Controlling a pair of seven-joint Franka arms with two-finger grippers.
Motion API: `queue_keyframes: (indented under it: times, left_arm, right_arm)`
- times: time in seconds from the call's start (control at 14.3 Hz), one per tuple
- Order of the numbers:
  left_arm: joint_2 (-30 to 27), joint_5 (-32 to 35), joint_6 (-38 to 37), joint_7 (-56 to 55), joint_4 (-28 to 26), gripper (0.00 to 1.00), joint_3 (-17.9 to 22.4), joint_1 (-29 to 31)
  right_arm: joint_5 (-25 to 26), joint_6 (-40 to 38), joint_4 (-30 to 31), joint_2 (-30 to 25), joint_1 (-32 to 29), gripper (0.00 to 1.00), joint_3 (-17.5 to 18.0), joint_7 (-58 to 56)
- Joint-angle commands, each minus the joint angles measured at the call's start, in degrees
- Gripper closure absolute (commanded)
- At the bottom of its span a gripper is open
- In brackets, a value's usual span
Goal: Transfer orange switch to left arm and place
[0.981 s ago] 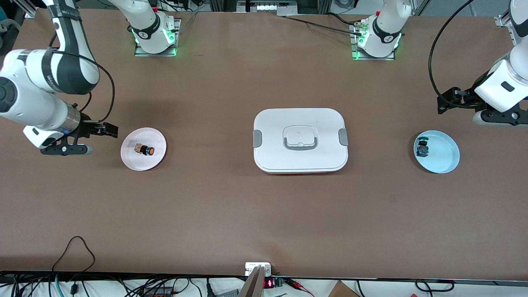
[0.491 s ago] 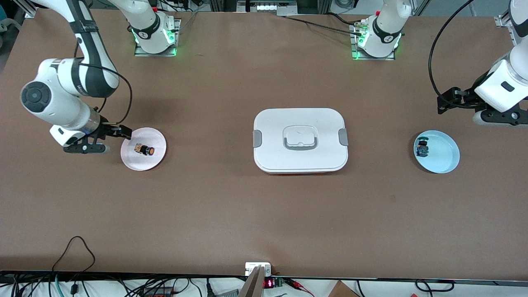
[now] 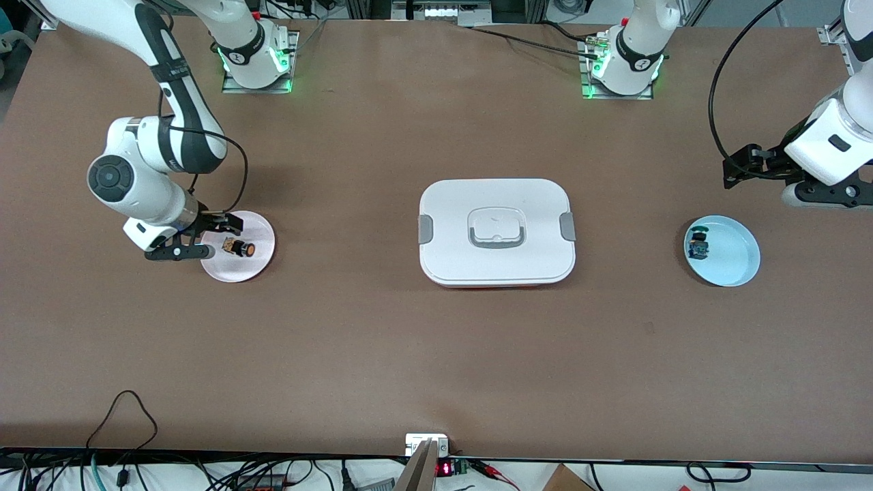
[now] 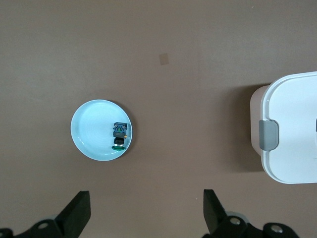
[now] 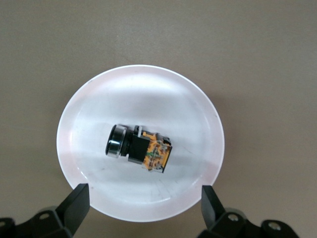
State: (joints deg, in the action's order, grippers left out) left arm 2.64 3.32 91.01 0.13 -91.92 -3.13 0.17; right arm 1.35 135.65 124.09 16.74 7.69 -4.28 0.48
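The orange switch (image 3: pixel 240 248) lies on its side on a pale pink plate (image 3: pixel 259 235) toward the right arm's end of the table. In the right wrist view the switch (image 5: pixel 138 148) shows its black collar and tan body in the middle of the plate (image 5: pixel 74 124). My right gripper (image 3: pixel 228 225) hangs open over that plate's edge, its fingertips (image 5: pixel 143 198) wide apart and holding nothing. My left gripper (image 3: pixel 731 172) waits open and empty (image 4: pixel 147 208) at the left arm's end. The white box (image 3: pixel 496 232) stands at the table's middle, between the two plates.
A light blue plate (image 3: pixel 736 262) holding a green-capped switch (image 3: pixel 697 244) sits near the left gripper; the left wrist view shows that plate (image 4: pixel 91 129), the switch (image 4: pixel 119 135) and one end of the box (image 4: pixel 292 129). Cables run along the table's front edge.
My right arm has swung in from the table's end toward the pink plate, bringing its open gripper over the plate's edge. The left arm has not moved.
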Motion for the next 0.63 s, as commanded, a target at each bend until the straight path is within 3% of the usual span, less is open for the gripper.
queue_keyframes:
  times: [0.0,0.35,0.56]
  left_arm:
    - [0.7,0.0,-0.9,0.1,1.7,0.00,-0.3,0.4]
    - [0.7,0.0,-0.9,0.1,1.7,0.00,-0.2,0.4]
    - [0.7,0.0,-0.9,0.1,1.7,0.00,-0.2,0.4]
  right_arm:
    - [-1.7,1.8,-0.2,1.5,0.2,0.00,0.0,0.8]
    - [-12.5,3.4,-0.6,3.3,0.1,0.00,-0.1,0.7]
    - [-12.2,5.1,-0.5,4.4,0.0,0.00,-0.1,0.5]
